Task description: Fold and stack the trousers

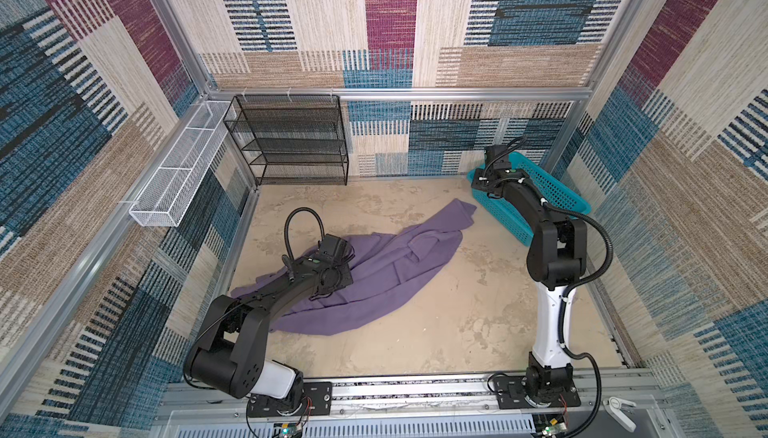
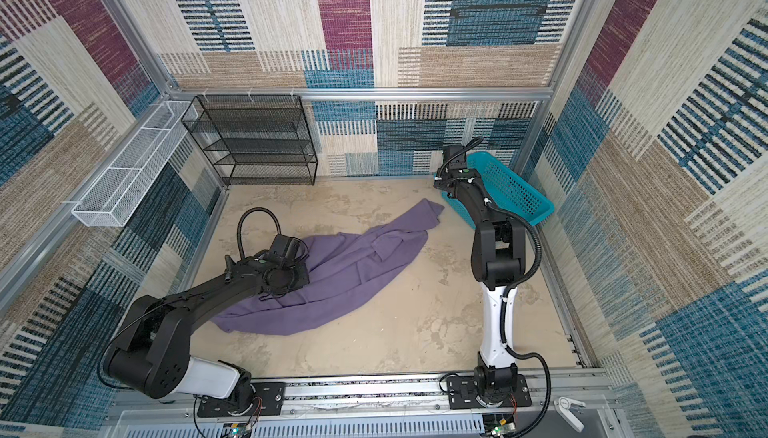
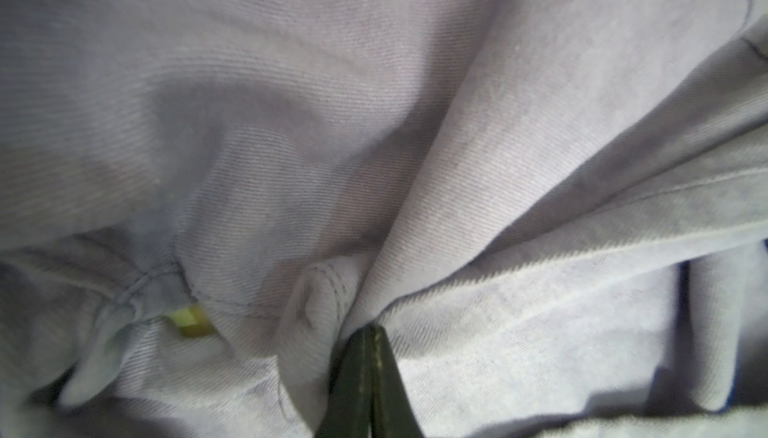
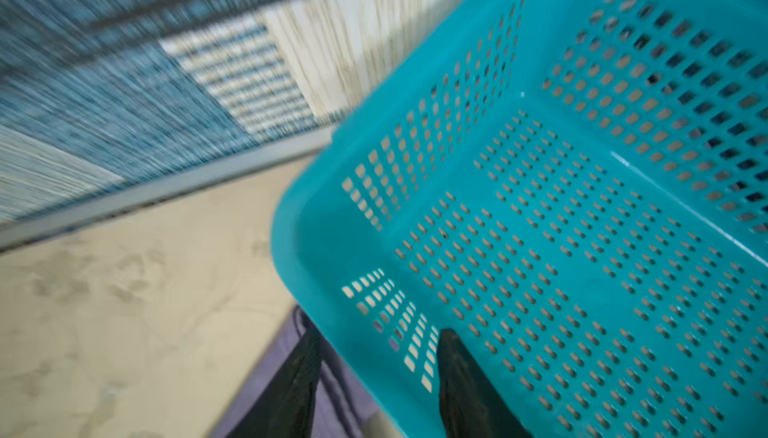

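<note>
1. The trousers [image 1: 374,265] are lying crumpled in a long slant across the worktop [image 1: 457,324]. One leg end is reaching just beside the teal basket [image 1: 557,191], and nothing is folded yet.
2. The left pincer [image 3: 368,336] is pressing together on a gathered ridge of the purple cloth, with creases running into its tips. I'd guess it is pinching there to drag the cloth flat.
3. The right pincer [image 4: 378,334] is standing spread, straddling the basket's wall and gripping nothing. It seems to be tending the basket, perhaps to keep it clear of the cloth.

Trousers [image 1: 374,274] mid-table [image 1: 457,332]; basket [image 1: 552,191] behind-right, rack [image 1: 291,141] behind-left, L end effector [image 3: 368,348] on trousers.
</note>
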You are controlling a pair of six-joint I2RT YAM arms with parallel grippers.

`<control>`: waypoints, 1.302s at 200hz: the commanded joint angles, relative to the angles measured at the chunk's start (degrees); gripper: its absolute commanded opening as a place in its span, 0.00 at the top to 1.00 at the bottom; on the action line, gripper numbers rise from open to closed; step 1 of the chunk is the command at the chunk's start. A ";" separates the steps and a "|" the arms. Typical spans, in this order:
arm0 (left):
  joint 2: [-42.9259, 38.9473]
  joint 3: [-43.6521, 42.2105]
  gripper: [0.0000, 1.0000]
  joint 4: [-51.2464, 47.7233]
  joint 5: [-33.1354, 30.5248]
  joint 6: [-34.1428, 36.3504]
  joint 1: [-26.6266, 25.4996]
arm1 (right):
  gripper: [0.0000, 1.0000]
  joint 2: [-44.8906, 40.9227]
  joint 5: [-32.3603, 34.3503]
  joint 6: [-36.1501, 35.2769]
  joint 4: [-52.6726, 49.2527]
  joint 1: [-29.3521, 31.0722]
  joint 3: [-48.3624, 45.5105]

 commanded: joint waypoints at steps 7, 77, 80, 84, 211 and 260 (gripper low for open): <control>0.64 1.06 0.90 -0.42 1.12 0.05 0.06 | 0.48 1.17 2.30 -3.10 -2.75 1.09 0.69; 0.69 0.48 0.88 -0.19 1.32 -0.36 0.07 | 0.77 6.17 -1.52 -15.99 -2.03 4.57 6.48; 0.70 0.49 0.88 -0.19 1.35 -0.32 0.09 | 0.78 5.91 -2.24 -16.62 -1.68 4.75 6.07; 0.76 0.57 0.88 -0.24 1.36 -0.36 0.06 | 0.78 5.44 -3.28 -17.25 -1.26 4.98 5.43; 2.53 1.29 0.88 0.49 2.63 -0.76 0.06 | 0.79 -11.71 -19.18 -28.17 13.14 9.18 -18.91; 3.74 3.04 0.88 0.11 2.85 -0.84 0.09 | 0.53 -21.40 -15.34 -19.49 15.87 9.28 -25.64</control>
